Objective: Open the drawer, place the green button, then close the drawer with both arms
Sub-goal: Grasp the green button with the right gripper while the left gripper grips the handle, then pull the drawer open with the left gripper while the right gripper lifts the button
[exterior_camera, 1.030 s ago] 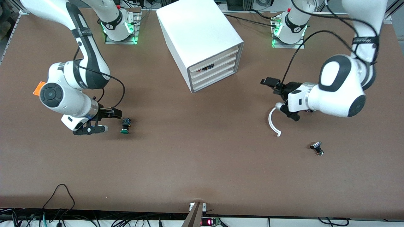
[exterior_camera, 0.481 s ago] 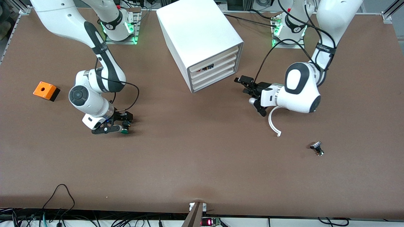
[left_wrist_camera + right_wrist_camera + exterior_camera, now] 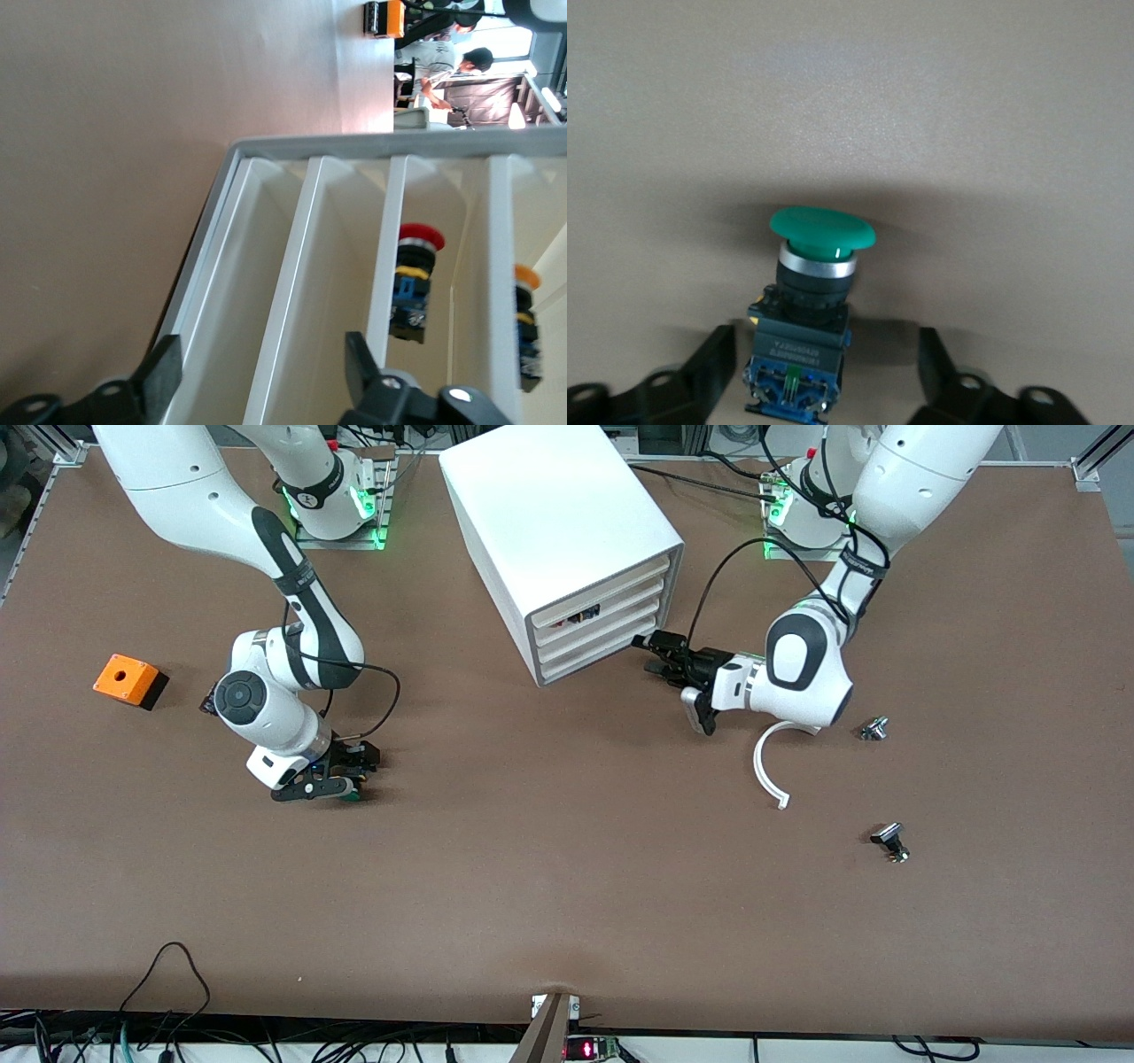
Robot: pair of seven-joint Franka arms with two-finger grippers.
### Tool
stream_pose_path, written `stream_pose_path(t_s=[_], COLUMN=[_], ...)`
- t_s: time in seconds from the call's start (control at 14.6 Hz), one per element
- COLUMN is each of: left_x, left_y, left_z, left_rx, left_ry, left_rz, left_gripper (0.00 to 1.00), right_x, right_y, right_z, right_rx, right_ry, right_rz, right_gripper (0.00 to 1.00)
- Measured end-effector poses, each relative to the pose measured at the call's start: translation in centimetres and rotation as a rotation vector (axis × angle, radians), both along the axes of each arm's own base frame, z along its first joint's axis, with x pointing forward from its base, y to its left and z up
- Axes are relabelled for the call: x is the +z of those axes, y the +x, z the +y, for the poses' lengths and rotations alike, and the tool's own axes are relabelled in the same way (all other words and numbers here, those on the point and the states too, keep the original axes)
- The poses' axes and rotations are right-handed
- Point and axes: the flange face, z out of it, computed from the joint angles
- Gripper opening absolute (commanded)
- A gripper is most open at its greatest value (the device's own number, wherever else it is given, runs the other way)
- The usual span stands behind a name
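The white cabinet (image 3: 558, 522) stands at the robots' edge of the table, its stacked drawers (image 3: 602, 631) all shut. My left gripper (image 3: 647, 654) is open right in front of the lower drawers, at the end toward the left arm's side. In the left wrist view its fingers (image 3: 164, 376) straddle the fronts of the two lowest drawers (image 3: 283, 292). The green-capped button (image 3: 353, 794) lies on its side on the table toward the right arm's end. My right gripper (image 3: 354, 772) is open, low at the table, with the button (image 3: 819, 232) between its fingers (image 3: 713, 354), not clamped.
An orange box with a hole (image 3: 130, 680) sits near the right arm's end. A white curved strip (image 3: 767, 771) and two small black-and-silver parts (image 3: 889, 841) (image 3: 874, 728) lie toward the left arm's end. Upper drawers hold a red button (image 3: 416, 237) and an orange one (image 3: 526, 276).
My right gripper came down until its fingers straddled the button. My left arm swung from over the white strip down to the drawer fronts.
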Motion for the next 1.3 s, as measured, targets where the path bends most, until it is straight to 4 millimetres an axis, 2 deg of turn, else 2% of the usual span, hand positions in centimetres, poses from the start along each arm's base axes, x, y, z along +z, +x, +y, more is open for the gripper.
stream_pose_path(t_s=[0.14,0.21,0.27,0.48,0.69,0.82,1.03,1.17,1.3], left_x=[-0.7,-0.8,-0.9,-1.9,-3.3,-3.7,-3.8,-3.8,-3.9], left_y=[-1.1,-1.3,-1.5,-2.5,-3.1,-3.6,-4.3,-4.7,-5.0], left_z=[-0.1,-0.1,-0.4,-1.6,-1.9,-2.3,-2.9,-3.3,-3.7], left_rx=[-0.005,-0.008,-0.013,-0.018,-0.004,-0.007,-0.016,-0.007,0.005], left_ry=[-0.001,-0.002,-0.007,-0.046,-0.081,-0.09,-0.094,-0.102,-0.111], left_rz=[0.01,0.011,0.013,0.014,0.013,0.019,0.03,0.04,0.053], left_gripper=[0.65,0.63,0.61,0.56,0.48,0.47,0.44,0.35,0.08], right_x=[0.2,0.4,0.5,0.5,1.0,2.5,6.4,9.2,11.3], right_y=[0.0,0.1,0.1,0.1,0.2,0.8,2.6,3.9,4.8], right_z=[0.2,0.2,0.2,0.4,1.0,2.1,3.9,4.9,6.0], right_rx=[0.003,0.003,0.003,0.005,0.012,-0.014,-0.113,-0.201,-0.286], right_ry=[0.002,0.003,0.003,0.004,0.01,0.014,0.006,-0.004,-0.011], right_rz=[-0.004,-0.006,-0.008,-0.008,-0.009,0.029,0.106,0.144,0.158], right_gripper=[0.14,0.04,0.0,0.0,0.0,0.0,0.0,0.0,0.0])
